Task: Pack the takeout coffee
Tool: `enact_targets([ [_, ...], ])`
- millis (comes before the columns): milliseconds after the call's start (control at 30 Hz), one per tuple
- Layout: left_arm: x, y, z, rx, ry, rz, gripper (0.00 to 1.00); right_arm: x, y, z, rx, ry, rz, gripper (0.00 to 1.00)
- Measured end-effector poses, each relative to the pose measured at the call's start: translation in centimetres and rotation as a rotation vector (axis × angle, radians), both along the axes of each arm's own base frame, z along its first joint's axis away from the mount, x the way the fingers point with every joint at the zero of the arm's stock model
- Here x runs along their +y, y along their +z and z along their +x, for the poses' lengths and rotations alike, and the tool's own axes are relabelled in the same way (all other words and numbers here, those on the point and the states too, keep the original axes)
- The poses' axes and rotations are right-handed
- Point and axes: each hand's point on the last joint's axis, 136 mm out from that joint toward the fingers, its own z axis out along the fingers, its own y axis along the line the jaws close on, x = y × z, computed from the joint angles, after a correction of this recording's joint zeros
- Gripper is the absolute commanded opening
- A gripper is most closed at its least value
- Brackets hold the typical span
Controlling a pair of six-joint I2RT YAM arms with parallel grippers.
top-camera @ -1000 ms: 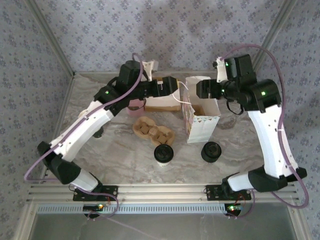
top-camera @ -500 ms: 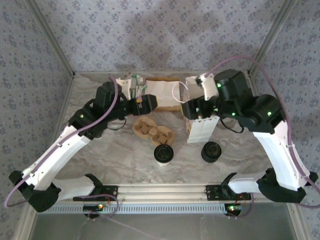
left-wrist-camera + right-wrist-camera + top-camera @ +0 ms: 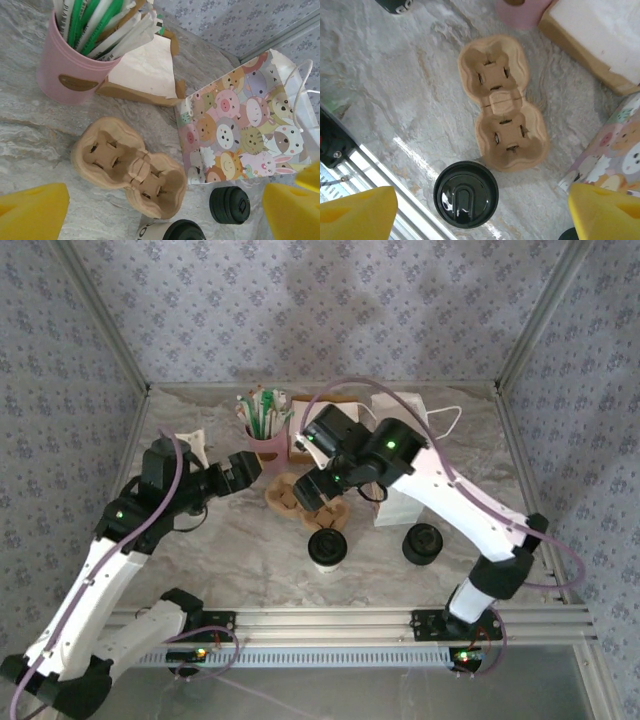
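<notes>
The takeout coffee [image 3: 328, 548], a cream cup with a round black lid, stands near the table's front middle. In the right wrist view its lid [image 3: 465, 194] lies below and between my yellow fingers [image 3: 355, 212]. My right gripper [image 3: 316, 488] hangs open over the carrier, just behind the coffee, and holds nothing. My left gripper [image 3: 240, 468] is open and empty to the left of the pink cup. In the left wrist view the coffee [image 3: 172, 232] shows at the bottom edge. The cartoon-animal paper bag [image 3: 404, 502] stands upright right of the coffee, partly hidden by my right arm.
A tan two-cup cardboard carrier [image 3: 502, 115] lies empty just behind the coffee. A squat pile of black lids [image 3: 423, 543] sits in front of the bag. A pink cup of straws [image 3: 75, 70] and a napkin box [image 3: 145, 70] stand at the back.
My right arm swung left from the bag to above the carrier and coffee, and its jaws widened. My left arm drew back left and toward the near edge, away from the napkin box.
</notes>
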Motion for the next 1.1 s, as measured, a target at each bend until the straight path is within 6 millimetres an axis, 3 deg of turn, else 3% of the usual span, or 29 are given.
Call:
enact_targets([
  [300,3.0,1.6,-2.0,-0.042,0.074,0.02,0.99,2.2,-6.7,1.6,0.093,0.006,-0.157,1.0],
  [500,3.4,3.5,-2.7,-0.088,0.077,0.004,0.99,3.1,-10.3,3.2,0.109,0.009,-0.245,1.0],
  [700,3.3,3.5,-2.6,-0.085,0.077,0.005,0.99,3.7,-13.5,5.4,0.12,0.001,-0.285,1.0],
  [900,3.2,3.4,-2.5,-0.081,0.076,0.006,0.99,4.7,-15.5,7.1,0.131,0.026,-0.263,1.0],
  [1100,3.2,3.4,-2.5,-0.08,0.075,0.005,0.99,5.6,-16.1,7.9,0.139,0.055,-0.215,1.0],
])
